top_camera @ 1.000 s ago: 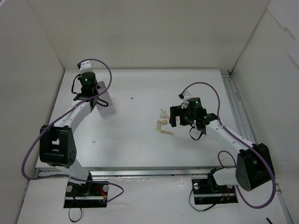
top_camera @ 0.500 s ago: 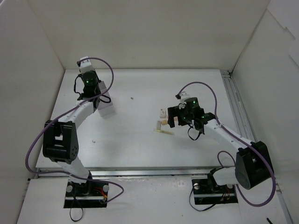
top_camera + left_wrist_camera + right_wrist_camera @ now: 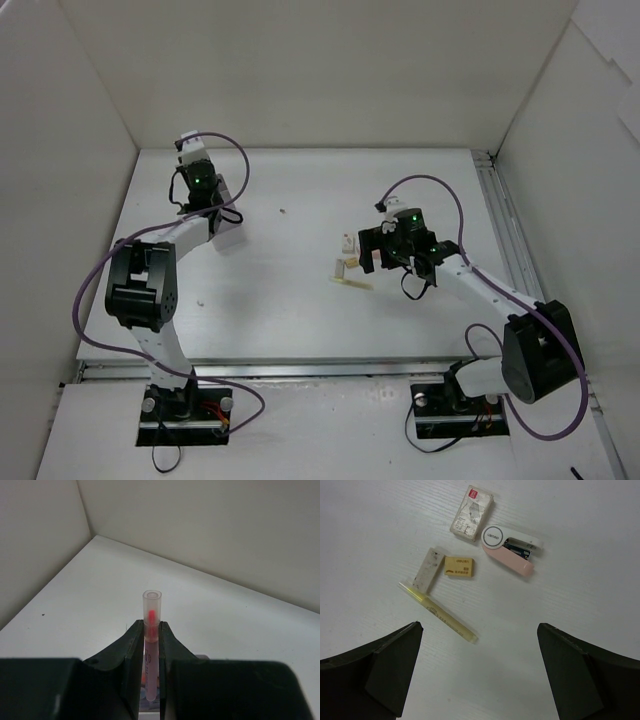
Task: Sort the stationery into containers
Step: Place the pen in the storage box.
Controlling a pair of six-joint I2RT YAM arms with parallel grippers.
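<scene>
My left gripper is shut on a thin pink pen, whose clear cap sticks out past the fingertips. In the top view this gripper hangs at the far left, over the white organizer. My right gripper is open and empty above a yellow pen. Beyond that pen lie a grey-white eraser, a beige eraser, a white labelled eraser and a pink and white stapler. In the top view the right gripper is just right of the yellow pen.
White walls close in the table on the left, back and right. A metal rail runs along the right edge. Small specks of debris lie on the table.
The left arm has turned its gripper slightly over the organizer, still holding the pink pen. The right gripper has barely moved.
</scene>
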